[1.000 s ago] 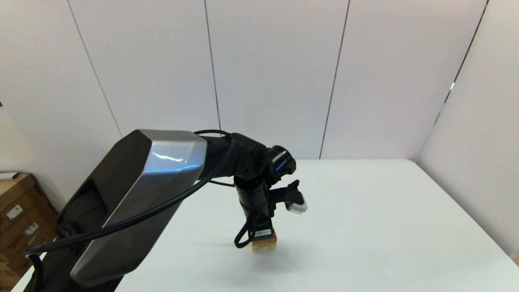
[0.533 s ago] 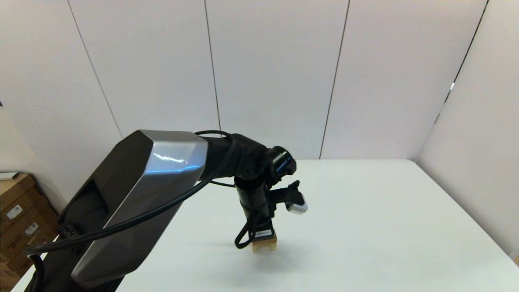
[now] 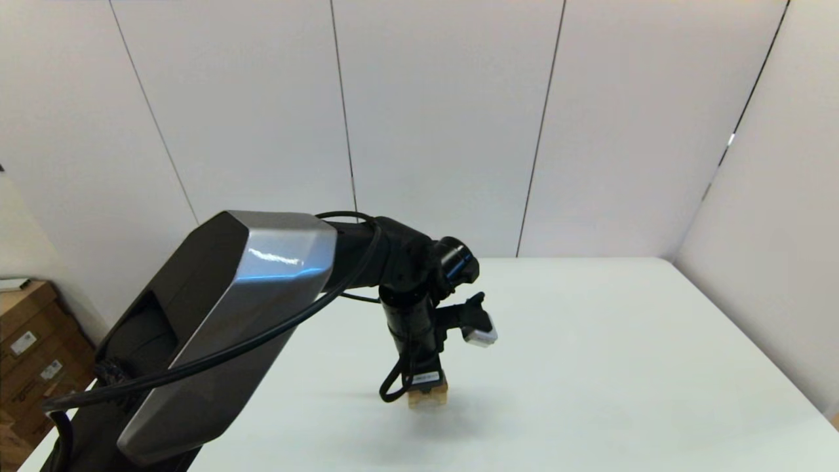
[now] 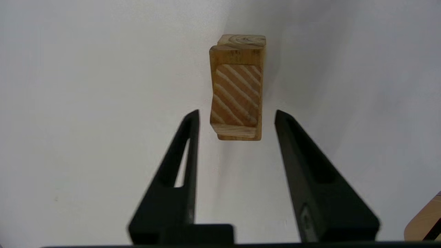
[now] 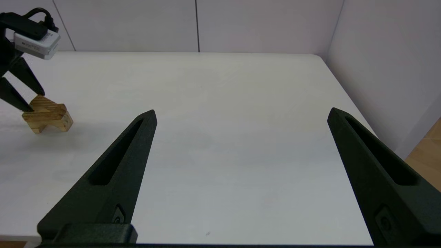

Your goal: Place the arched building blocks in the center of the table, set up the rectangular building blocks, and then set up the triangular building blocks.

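Near mid-table, toward the robot's left: the arched building blocks (image 4: 237, 89) resting on the white table (image 3: 623, 367), notch side down, feet on the surface, as seen from the right wrist view (image 5: 47, 118). Broad bare tabletop to the right and toward the far edge; rounded far-right corner and wall panels close behind. Long axis of the block running straight away from the left wrist camera, in line with the fingers; striped grain on the upper face. Left gripper (image 4: 237, 115) poised just above the block's near end, jaws spread to either side of it, gaps visible on both sides, no contact seen. In the head view, block (image 3: 427, 396) mostly hidden under the left wrist and its looping cable. Right gripper (image 5: 241, 115) raised at the near right of the table, well apart from the block, jaws spread wide, nothing between them. Cardboard boxes (image 3: 29, 347) off the table's left side.
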### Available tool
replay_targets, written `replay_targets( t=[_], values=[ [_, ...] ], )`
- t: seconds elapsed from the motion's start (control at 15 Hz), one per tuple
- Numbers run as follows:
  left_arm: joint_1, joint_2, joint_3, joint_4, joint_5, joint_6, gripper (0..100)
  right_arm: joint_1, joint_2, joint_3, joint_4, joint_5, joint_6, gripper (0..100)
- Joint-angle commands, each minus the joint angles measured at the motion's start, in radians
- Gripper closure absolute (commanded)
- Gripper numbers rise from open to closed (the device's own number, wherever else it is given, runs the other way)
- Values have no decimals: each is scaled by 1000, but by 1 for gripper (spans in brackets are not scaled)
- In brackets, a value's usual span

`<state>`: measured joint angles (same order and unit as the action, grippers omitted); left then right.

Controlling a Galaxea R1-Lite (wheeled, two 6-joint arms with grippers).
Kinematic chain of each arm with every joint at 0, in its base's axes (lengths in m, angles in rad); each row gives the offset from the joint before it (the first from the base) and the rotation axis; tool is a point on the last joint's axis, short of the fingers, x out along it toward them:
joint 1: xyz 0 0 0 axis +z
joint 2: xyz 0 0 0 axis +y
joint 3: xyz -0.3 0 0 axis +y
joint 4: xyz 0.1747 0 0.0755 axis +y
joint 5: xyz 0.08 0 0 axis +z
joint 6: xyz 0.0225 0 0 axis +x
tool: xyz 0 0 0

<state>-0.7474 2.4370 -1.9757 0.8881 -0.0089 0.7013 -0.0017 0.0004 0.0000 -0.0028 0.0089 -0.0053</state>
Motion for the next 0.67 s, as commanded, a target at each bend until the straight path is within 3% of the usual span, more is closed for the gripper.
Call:
replay_targets(
  t=[0.07,0.33,0.67],
  values=[
    [0,-18,0,0,0,3,0,0,0,0,0,0,-1,0],
    [54,-136,0,6,26,-42,0,0,-2,0,0,0,-1,0],
    [207,-489,11,9,230,-339,0,0,0,0,0,0,-1,0]
  ],
)
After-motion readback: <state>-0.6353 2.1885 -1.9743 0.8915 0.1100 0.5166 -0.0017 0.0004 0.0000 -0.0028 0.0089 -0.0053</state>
